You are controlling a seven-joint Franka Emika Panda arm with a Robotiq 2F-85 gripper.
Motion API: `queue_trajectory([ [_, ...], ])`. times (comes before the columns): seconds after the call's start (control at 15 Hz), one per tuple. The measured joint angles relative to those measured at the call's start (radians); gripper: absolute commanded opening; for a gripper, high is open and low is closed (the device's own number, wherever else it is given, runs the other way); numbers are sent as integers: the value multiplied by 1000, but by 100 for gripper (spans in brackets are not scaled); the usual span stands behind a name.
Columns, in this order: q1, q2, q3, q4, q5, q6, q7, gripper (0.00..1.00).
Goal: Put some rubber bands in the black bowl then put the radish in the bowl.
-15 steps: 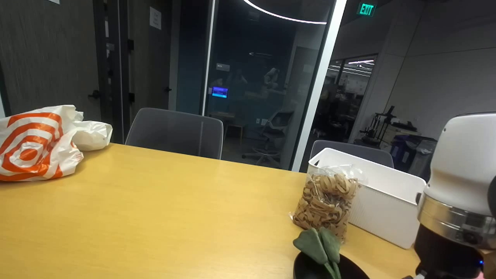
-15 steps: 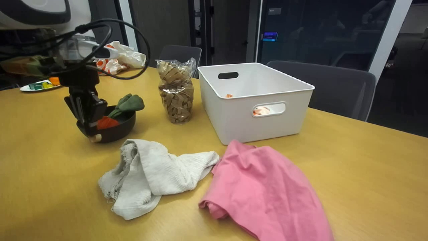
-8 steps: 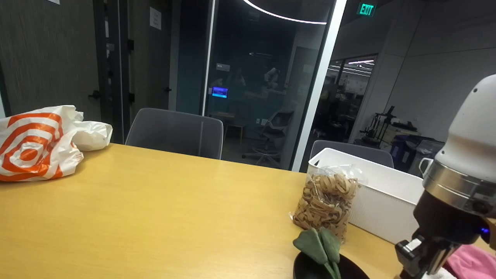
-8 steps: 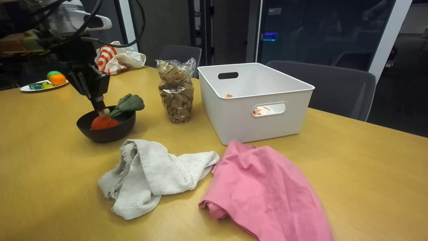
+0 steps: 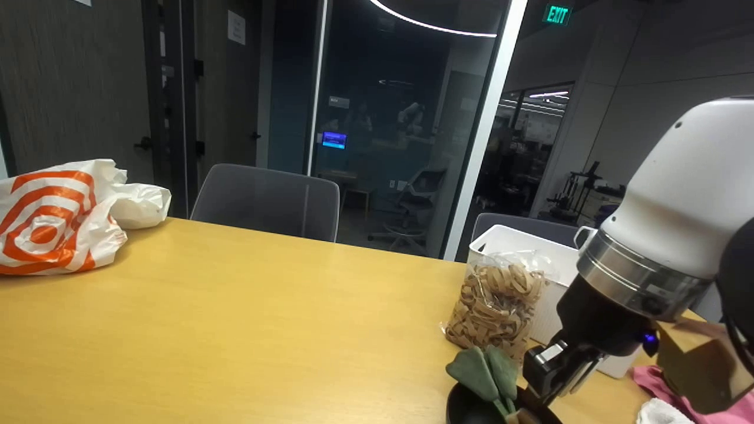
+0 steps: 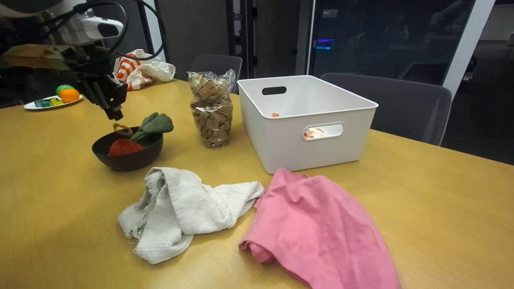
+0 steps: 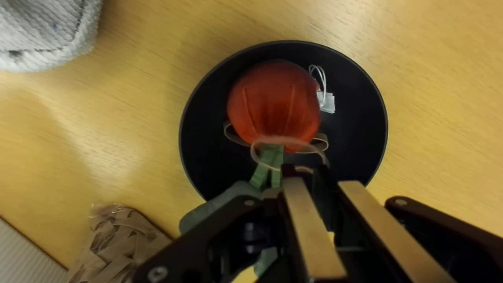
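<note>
The black bowl (image 6: 128, 160) stands on the table and holds the red radish (image 7: 275, 104), whose green leaves (image 5: 484, 377) stick out over the rim. A tan rubber band (image 7: 232, 133) shows beside the radish in the bowl. Another rubber band (image 6: 122, 129), blurred, hangs in the air just under the fingertips, over the bowl; in the wrist view it overlaps the radish stems. My gripper (image 7: 305, 171) is above the bowl, with a small gap between its fingertips; it also shows in both exterior views (image 5: 545, 396) (image 6: 115, 114). A clear bag of rubber bands (image 6: 213, 116) stands beside the bowl.
A white bin (image 6: 317, 140) stands behind the bag. A white cloth (image 6: 188, 208) and a pink cloth (image 6: 321, 233) lie in front. A plate (image 6: 30, 106) with toy food and a white and orange plastic bag (image 5: 59, 224) are farther off.
My gripper has moved from beside the bowl to over it, then risen a little. It has opened slightly and let go of the rubber band, which has dropped below the fingertips.
</note>
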Motion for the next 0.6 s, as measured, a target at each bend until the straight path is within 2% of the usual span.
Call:
queue_trajectory([
  [0.4, 2, 69, -9, 33, 26, -2, -20, 95],
  [0.47, 1, 69, -9, 43, 27, -27, -21, 100],
  [0.6, 1, 63, -9, 71, 28, -106, -21, 100],
])
